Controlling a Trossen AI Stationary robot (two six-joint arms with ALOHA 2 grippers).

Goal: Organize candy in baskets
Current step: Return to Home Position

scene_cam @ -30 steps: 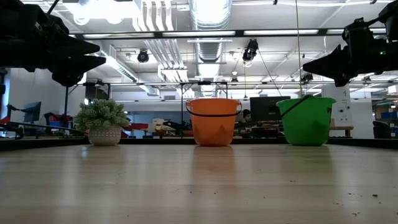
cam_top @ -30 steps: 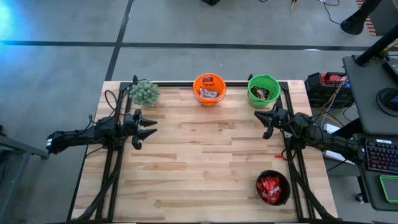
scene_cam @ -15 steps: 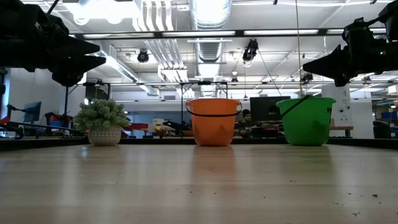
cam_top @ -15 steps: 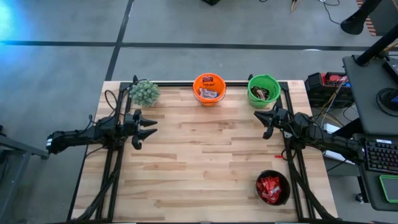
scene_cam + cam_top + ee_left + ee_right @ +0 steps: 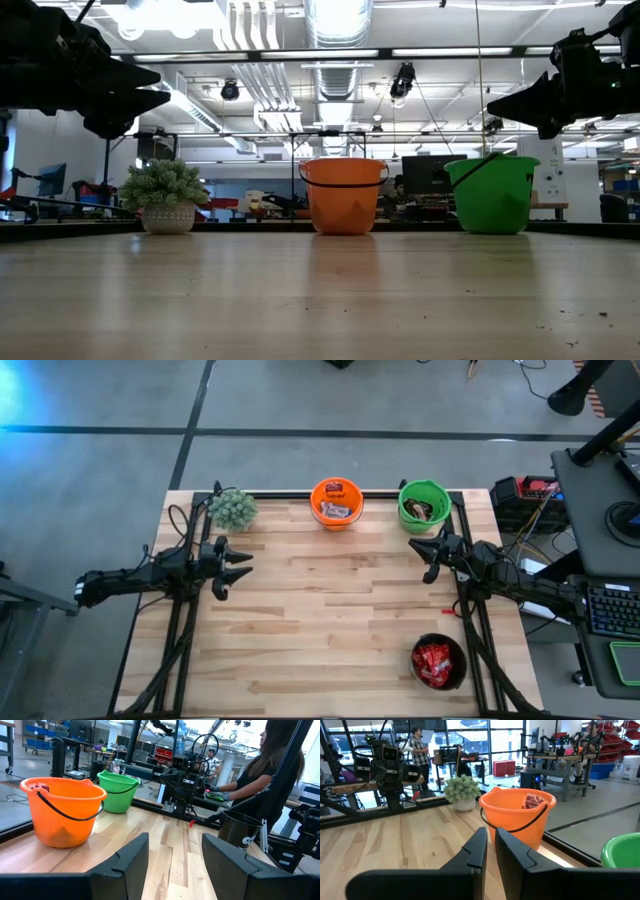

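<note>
Three baskets stand on the wooden table: an orange one (image 5: pixel 336 504) at the far edge with wrapped candy inside, a green one (image 5: pixel 423 506) to its right with dark candy, and a black one (image 5: pixel 438 662) near the right front corner holding red packets. My left gripper (image 5: pixel 244 567) hovers open at the table's left side, pointing level toward the right. Over the right side, near the green basket, my right gripper (image 5: pixel 417 550) is shut and empty, pointing level toward the left. The orange basket (image 5: pixel 62 810) and green basket (image 5: pixel 118 791) show in the left wrist view.
A small potted plant (image 5: pixel 233 509) stands at the far left corner. Black frame rails run along the table's left and right sides. A person (image 5: pixel 265 785) stands beyond the table's right edge. The broad middle of the tabletop (image 5: pixel 330 610) is bare wood.
</note>
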